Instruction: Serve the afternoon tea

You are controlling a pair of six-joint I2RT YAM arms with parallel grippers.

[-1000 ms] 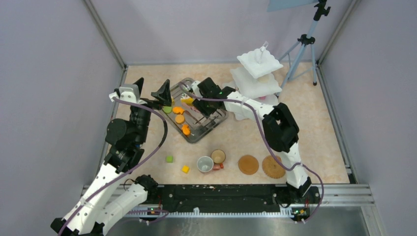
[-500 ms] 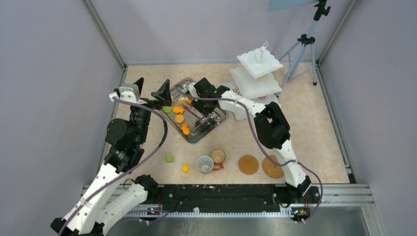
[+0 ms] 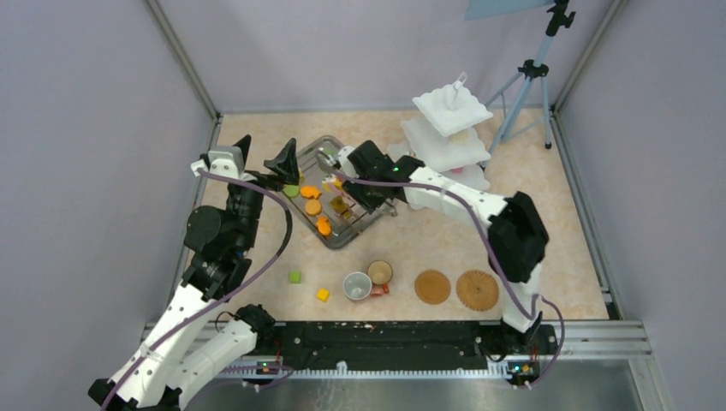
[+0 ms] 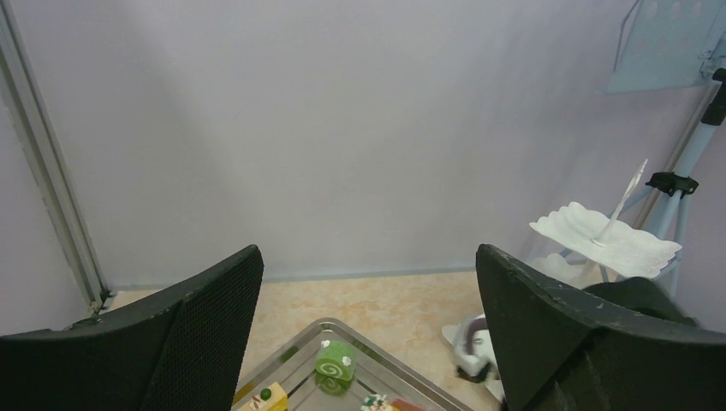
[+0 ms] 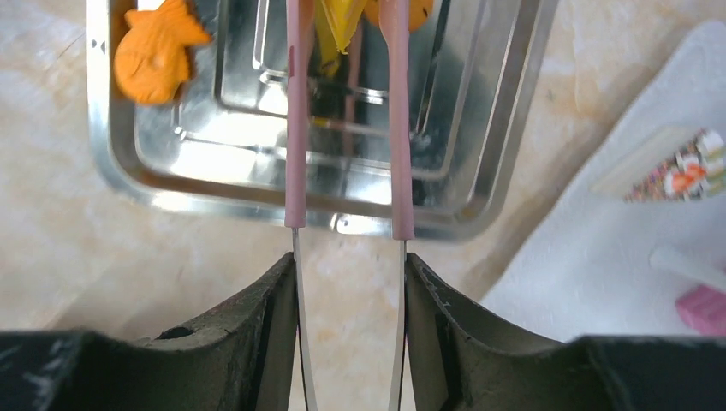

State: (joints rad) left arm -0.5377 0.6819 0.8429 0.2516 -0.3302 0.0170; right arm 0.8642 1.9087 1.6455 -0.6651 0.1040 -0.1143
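The top camera sits high behind the arm bases and looks down and forward over the whole counter (image 3: pixel 565 214) from well back, taking in the tray (image 3: pixel 341 243), stand (image 3: pixel 452 111) and tripod (image 3: pixel 531 70). The left wrist camera, behind the left gripper (image 4: pixel 368 257), faces nearly level toward the far wall, catching only the far end of the tray (image 4: pixel 402 370), the stand (image 4: pixel 599 240) and the tripod (image 4: pixel 672 182). The right wrist camera, behind the right gripper (image 5: pixel 348 261), looks straight down along the tongs (image 5: pixel 295 128) from close by, onto the tray (image 5: pixel 248 163) and a corner of the stand (image 5: pixel 582 240). All three views share tray and stand
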